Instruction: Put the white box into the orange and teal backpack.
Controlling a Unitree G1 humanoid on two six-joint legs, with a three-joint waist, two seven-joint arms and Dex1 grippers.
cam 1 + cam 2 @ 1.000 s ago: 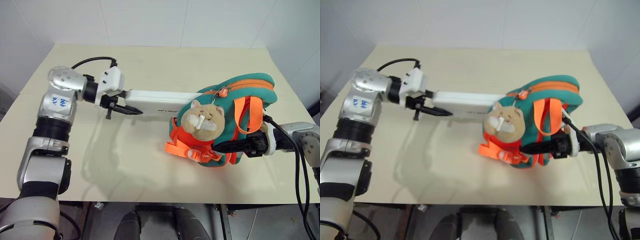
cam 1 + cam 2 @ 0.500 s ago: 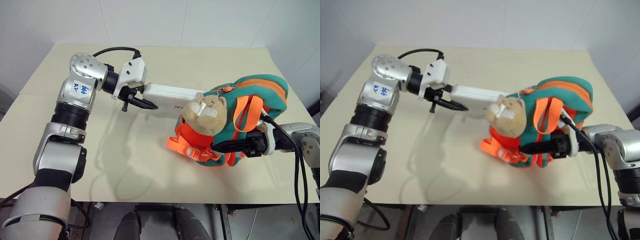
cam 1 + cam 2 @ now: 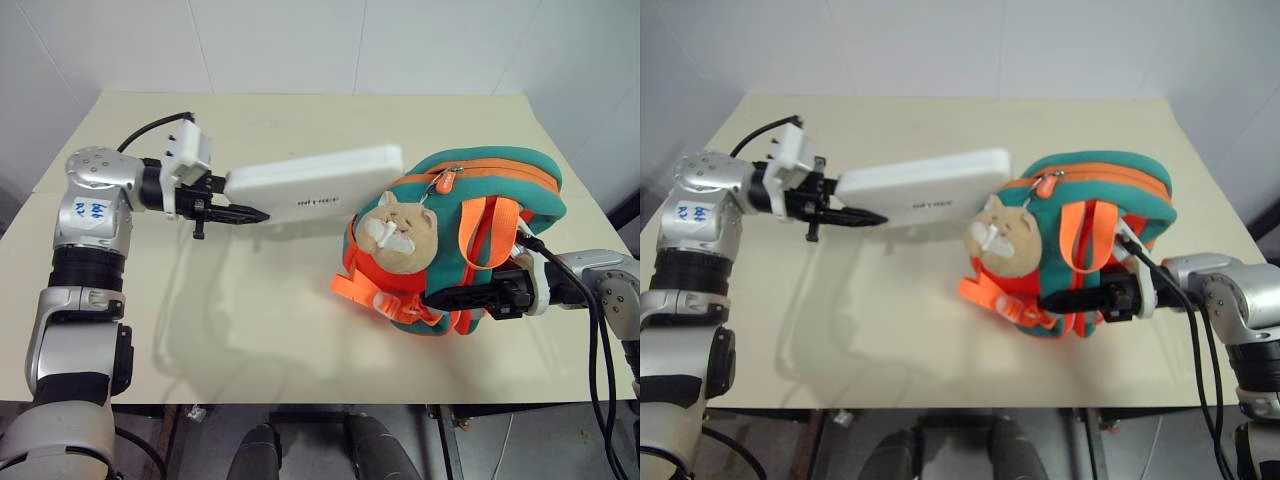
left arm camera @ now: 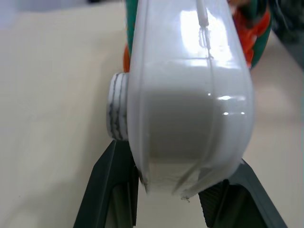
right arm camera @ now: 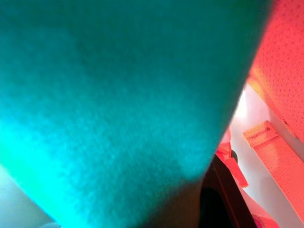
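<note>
One white box (image 3: 312,183), rigid glossy shell, probably light but slick; held by one short end, so it likely levers in the grip (a hold nearer mid-length would be steadier). It hangs above the table (image 3: 300,330), long axis running 9 to 3 o'clock, free end aimed at 3 and just beside the orange and teal backpack (image 3: 470,240). Left gripper (image 3: 215,205) jaws part-open, clamped on the box's 9 o'clock end. Right gripper (image 3: 450,298) nearly closed, pinching the soft backpack's lower edge.
</note>
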